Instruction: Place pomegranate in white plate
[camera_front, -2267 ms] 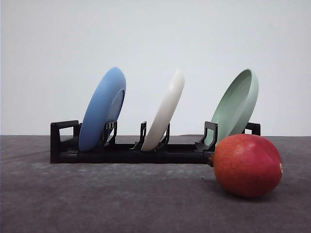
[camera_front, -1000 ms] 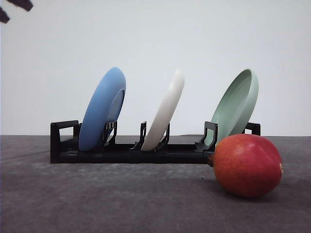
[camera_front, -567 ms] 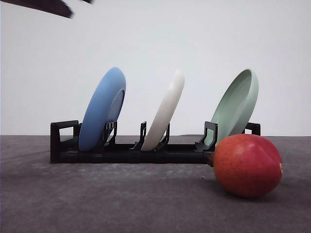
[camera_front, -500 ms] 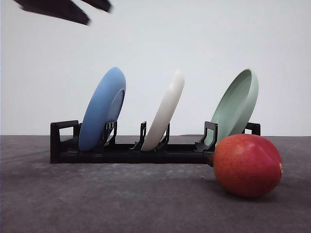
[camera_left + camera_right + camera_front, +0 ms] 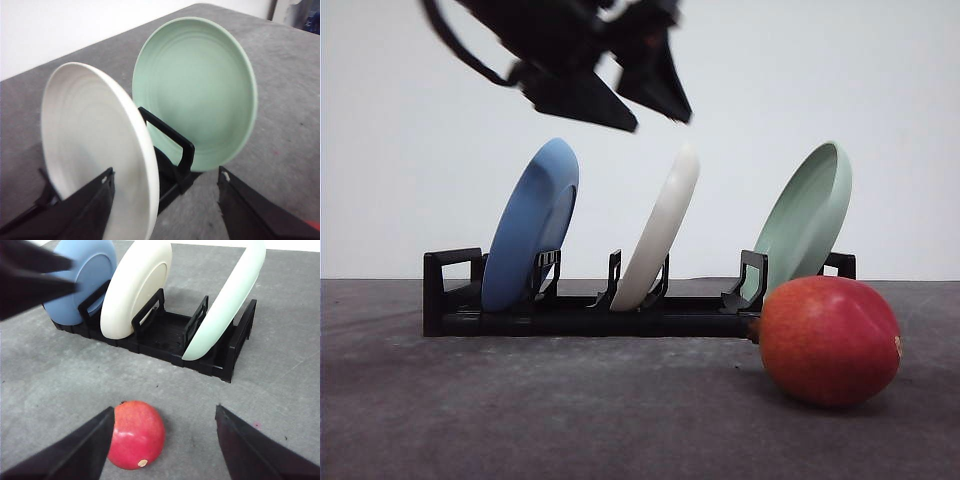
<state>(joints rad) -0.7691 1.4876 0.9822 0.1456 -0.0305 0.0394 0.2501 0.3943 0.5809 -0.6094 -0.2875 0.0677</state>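
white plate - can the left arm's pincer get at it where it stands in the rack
Probably yes. The left pincer hangs open just above the white plate, whose top rim stands free between the blue plate and green plate. Nothing blocks it from above.

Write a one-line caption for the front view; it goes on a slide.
Left gripper, fingers open, above the white plate racked between blue and green plates; pomegranate on the table.

Three plates [image 5: 660, 228], one pomegranate [image 5: 830, 341], one rack [image 5: 620, 310].

Pale green plate [image 5: 227, 305] cut off at the right wrist view's edge.
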